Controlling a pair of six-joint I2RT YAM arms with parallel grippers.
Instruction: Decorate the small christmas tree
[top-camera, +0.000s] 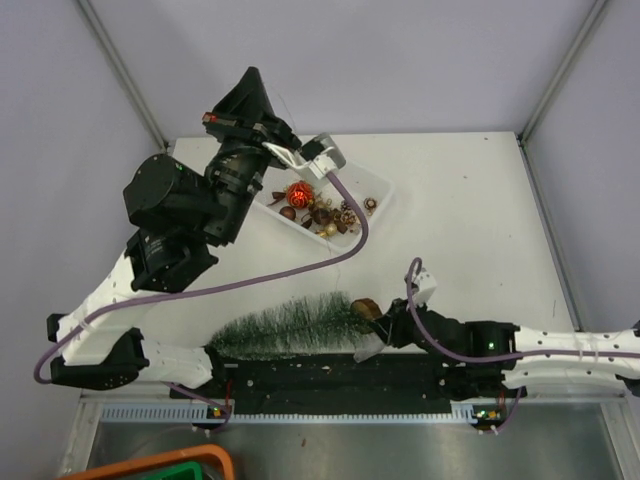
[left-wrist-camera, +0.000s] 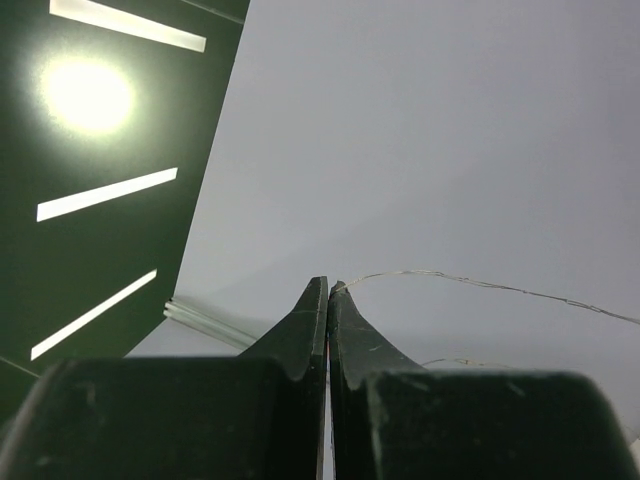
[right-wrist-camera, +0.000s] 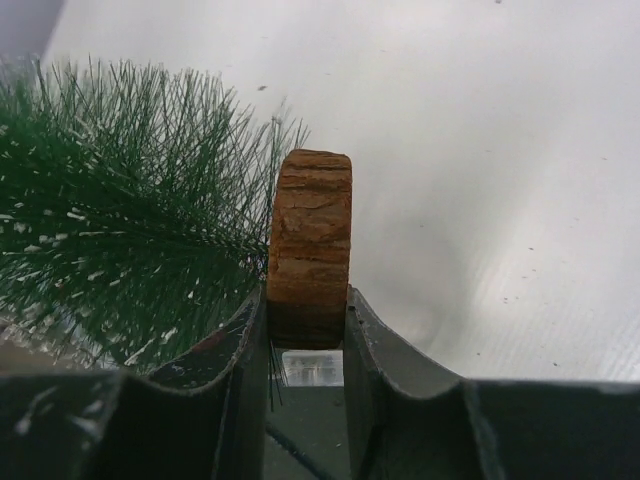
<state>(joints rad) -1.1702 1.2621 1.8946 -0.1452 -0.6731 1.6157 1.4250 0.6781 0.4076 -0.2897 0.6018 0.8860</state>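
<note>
Clamps the wooden base (right-wrist-camera: 310, 235) of the small christmas tree (top-camera: 290, 328) in the right tool (right-wrist-camera: 306, 300), tree held sideways above the near edge of the surface (top-camera: 470, 220); pinches a thin wire (left-wrist-camera: 480, 283) in the closed left tool (left-wrist-camera: 327, 285). May lose the fine wire by slipping, or let the base twist loose

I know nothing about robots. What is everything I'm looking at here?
small christmas tree: one, dark green with white flecks, brown wooden base; held up on its side over the table's near edge.
white tray: one, towards the table's far edge.
red bauble: one, in the tray.
pinecones and gold baubles: several, brown and gold, in the tray; count unclear.
thin wire: silvery, leading from the left fingertips.
table: one, white.
orange and green object: one, bottom edge, cut off.
left gripper: black, raised, shut on the wire.
right gripper: black, clamped on the tree's base.
</note>
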